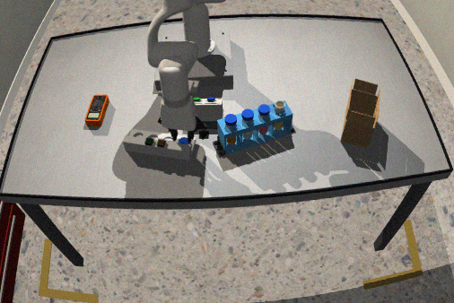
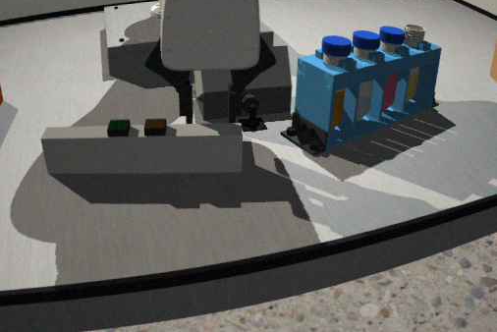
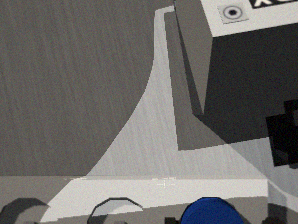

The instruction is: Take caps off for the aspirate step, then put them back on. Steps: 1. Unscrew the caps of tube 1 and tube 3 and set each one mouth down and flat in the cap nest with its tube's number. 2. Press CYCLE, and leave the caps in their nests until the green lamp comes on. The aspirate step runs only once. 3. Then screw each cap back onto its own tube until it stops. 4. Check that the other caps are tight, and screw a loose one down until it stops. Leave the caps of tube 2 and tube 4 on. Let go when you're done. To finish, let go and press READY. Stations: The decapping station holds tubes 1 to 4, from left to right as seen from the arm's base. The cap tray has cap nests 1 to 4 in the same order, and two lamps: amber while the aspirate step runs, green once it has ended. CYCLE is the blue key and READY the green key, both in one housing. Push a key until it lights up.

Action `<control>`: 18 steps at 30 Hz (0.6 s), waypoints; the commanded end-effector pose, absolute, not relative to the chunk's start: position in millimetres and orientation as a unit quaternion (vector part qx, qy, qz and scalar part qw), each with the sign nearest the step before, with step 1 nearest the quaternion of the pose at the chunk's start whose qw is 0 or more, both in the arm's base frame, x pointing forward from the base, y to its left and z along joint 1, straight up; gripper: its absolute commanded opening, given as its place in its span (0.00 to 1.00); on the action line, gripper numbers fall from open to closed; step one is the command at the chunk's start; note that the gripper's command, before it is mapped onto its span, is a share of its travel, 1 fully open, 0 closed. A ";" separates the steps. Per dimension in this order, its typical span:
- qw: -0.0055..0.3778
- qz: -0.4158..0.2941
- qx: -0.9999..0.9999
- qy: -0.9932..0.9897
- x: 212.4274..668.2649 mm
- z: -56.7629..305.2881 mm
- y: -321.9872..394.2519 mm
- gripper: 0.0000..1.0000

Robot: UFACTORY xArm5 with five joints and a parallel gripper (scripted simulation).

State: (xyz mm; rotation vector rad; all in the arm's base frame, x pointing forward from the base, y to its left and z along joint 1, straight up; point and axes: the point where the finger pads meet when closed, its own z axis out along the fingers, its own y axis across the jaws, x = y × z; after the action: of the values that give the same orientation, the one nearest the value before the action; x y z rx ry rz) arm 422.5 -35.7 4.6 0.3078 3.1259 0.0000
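Observation:
The blue tube rack [image 1: 256,125] holds four tubes. Three carry blue caps [image 1: 248,114]; the tube at the right end in the top view [image 1: 280,107] is uncapped, and it also shows in the exterior view [image 2: 414,33]. The grey cap tray [image 1: 159,145] lies left of the rack, with a dark green lamp [image 2: 118,127] and a dark amber lamp [image 2: 155,126]. A blue cap [image 1: 183,141] sits in the tray's right-end nest, seen at the bottom of the wrist view [image 3: 212,212]. My gripper [image 1: 181,135] stands straight over it, fingers parted either side of the cap and wider than it. The nest beside it [image 3: 116,207] is empty.
The key housing [image 1: 207,107] with a green key [image 1: 196,99] and a blue key [image 1: 211,99] stands just behind the tray. An orange multimeter [image 1: 97,109] lies far left. A cardboard box [image 1: 361,118] stands at the right. A small black fitting [image 2: 251,110] sits between tray and rack.

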 end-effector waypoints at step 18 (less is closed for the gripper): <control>0.002 0.000 0.098 0.995 423.5 108.5 -35.8 0.46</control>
State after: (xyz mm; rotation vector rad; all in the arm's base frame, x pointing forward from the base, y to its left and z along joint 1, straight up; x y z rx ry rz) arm 422.7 -35.8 82.5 0.3077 3.1252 0.0000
